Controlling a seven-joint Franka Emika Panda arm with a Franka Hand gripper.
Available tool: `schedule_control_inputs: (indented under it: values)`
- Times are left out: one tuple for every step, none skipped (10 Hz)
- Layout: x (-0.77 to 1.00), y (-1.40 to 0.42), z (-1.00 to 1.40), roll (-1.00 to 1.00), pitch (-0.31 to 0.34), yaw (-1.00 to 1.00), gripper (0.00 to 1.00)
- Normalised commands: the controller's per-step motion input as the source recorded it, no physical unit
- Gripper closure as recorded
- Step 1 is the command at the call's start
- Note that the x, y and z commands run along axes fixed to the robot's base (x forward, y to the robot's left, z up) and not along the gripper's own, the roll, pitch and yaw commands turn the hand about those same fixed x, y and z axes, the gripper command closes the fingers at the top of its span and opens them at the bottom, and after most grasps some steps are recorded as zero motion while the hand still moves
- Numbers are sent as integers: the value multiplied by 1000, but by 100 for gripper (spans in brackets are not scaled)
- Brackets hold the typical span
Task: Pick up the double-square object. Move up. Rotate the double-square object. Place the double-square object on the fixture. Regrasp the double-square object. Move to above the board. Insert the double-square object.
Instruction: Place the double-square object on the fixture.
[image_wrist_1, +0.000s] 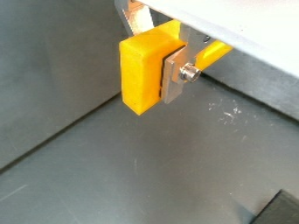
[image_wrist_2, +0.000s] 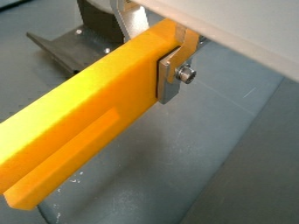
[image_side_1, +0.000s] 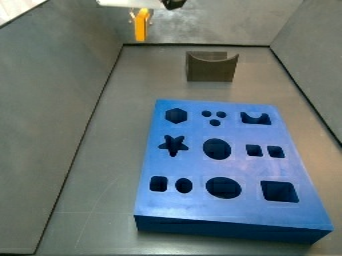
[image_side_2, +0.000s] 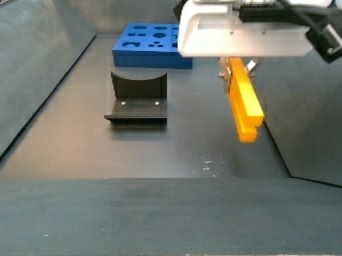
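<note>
The dark grey floor (image_side_1: 94, 150) carries the blue board (image_side_1: 227, 165) and, well apart from it, the fixture (image_side_1: 210, 66), while the gripper (image_wrist_2: 177, 54) hangs above it, clamping the double-square object (image_side_2: 243, 105) clear of the floor.

Yellow-orange double-square object (image_side_2: 242, 98) in the silver-plated pincer (image_wrist_2: 176, 66) beneath a white housing. Bright-blue board (image_side_1: 230, 170) patterned with dark cut-out shapes. Dark grey-olive fixture (image_side_1: 209, 66) on a matte grey floor (image_side_2: 134, 150).
</note>
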Motion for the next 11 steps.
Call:
schedule_control_inputs:
  values:
    - [-28,11,1000,70,35,-20,100]
    - [-31,9,1000,73,40,-17,100]
    - [-33,9,1000,83,42,-8,100]
    - [-34,8,1000,90,46,-4,100]
    - [-31,5,937,94,49,1,100]
    - [-25,6,799,97,54,9,100]
    - [-20,6,693,99,57,14,100]
    - [-16,5,621,102,60,17,100]
    - [-12,7,481,112,68,19,100]
    - [-8,5,376,114,74,23,100]
    - [-3,5,239,116,81,28,100]
